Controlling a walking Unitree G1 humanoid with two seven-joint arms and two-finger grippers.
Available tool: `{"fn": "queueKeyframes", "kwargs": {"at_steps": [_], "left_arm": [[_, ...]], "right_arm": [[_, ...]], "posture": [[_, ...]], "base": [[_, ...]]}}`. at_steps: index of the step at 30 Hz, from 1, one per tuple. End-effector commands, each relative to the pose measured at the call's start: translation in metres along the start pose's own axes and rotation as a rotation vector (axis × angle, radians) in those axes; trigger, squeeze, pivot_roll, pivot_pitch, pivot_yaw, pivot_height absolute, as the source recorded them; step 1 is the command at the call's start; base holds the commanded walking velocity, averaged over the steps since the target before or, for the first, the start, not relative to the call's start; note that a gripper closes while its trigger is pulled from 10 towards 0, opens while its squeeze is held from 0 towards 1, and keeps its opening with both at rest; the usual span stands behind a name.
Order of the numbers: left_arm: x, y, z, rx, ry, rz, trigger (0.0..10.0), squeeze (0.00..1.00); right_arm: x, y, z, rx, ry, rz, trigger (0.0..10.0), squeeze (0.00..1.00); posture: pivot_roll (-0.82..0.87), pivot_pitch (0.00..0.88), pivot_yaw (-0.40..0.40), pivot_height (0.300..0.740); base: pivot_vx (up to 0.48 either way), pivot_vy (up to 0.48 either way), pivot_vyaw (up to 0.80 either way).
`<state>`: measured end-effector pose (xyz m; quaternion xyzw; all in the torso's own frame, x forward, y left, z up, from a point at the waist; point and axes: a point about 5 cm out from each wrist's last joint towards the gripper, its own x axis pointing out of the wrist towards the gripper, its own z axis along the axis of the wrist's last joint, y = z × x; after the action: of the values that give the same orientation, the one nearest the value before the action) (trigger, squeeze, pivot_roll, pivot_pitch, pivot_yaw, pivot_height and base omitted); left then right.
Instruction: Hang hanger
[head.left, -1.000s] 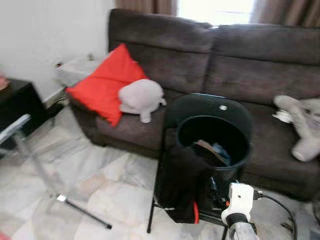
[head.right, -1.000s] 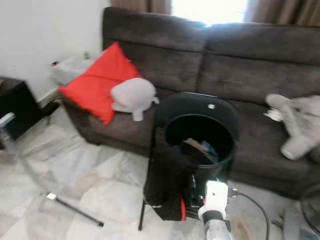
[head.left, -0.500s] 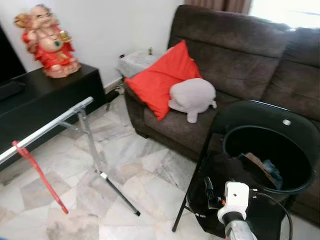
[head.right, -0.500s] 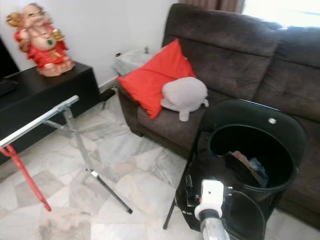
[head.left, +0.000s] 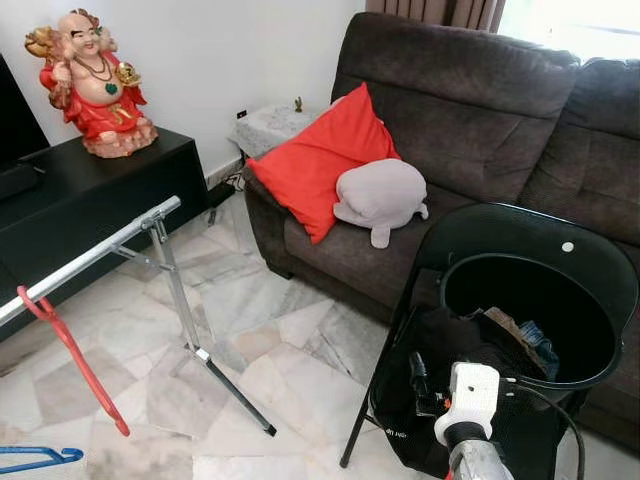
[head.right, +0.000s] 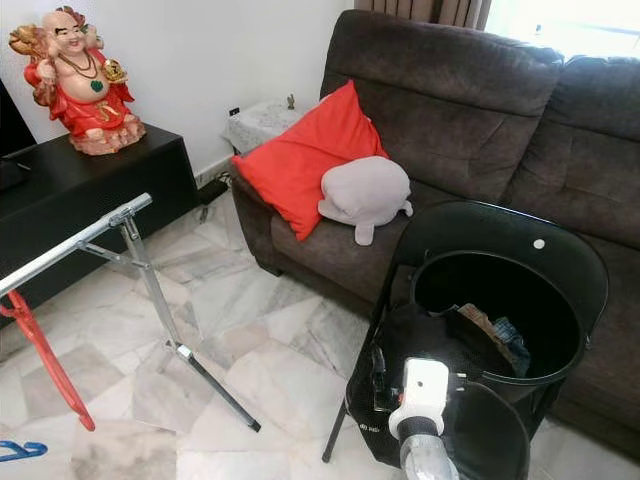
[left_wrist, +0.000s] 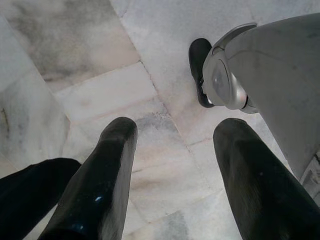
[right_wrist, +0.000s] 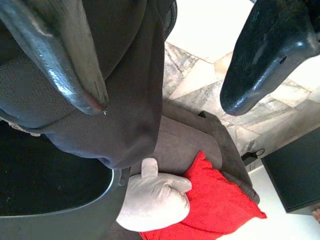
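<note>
Dark brown plush sofa (head.left: 480, 130) filled far side, red cushion (head.left: 320, 160) and grey soft toy (head.left: 380, 195) at its left end. Black round laundry basket (head.left: 540, 310) on black frame stood before sofa, dark cloth draped over its near rim. Silver metal rack rail (head.left: 90, 255) ran leftward on slanted legs over marble floor (head.left: 270, 340). Red hanger (head.left: 70, 350) hung from rail; blue hanger (head.left: 35, 458), possibly plastic, hung above floor at near left edge. Right gripper (right_wrist: 165, 60) spread, empty, by basket cloth. Left gripper (left_wrist: 170, 165) spread, empty, above floor.
</note>
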<state>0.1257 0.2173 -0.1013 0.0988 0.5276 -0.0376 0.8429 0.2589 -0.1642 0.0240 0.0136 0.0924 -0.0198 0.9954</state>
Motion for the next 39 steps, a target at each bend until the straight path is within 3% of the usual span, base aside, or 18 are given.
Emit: {"fn": "queueKeyframes", "kwargs": {"at_steps": [1, 28, 39], "left_arm": [[-0.001, 0.002, -0.004, 0.016, 0.014, 0.001, 10.0, 0.00], [-0.001, 0.003, -0.003, 0.028, 0.016, 0.009, 10.0, 0.00], [-0.001, 0.003, -0.003, 0.032, 0.017, 0.007, 10.0, 0.00]], "right_arm": [[0.001, 0.001, 0.002, 0.002, -0.003, -0.004, 10.0, 0.00], [-0.002, -0.001, 0.001, -0.008, -0.001, -0.041, 10.0, 0.00], [-0.020, -0.001, -0.013, 0.032, 0.063, -0.073, 10.0, 0.00]], "posture": [[0.08, 0.000, 0.016, 0.740], [0.08, 0.000, 0.013, 0.740], [0.07, 0.000, 0.011, 0.740]], "base": [[0.000, 0.000, 0.00], [0.199, 0.000, 0.00], [0.000, 0.000, 0.00]]}}
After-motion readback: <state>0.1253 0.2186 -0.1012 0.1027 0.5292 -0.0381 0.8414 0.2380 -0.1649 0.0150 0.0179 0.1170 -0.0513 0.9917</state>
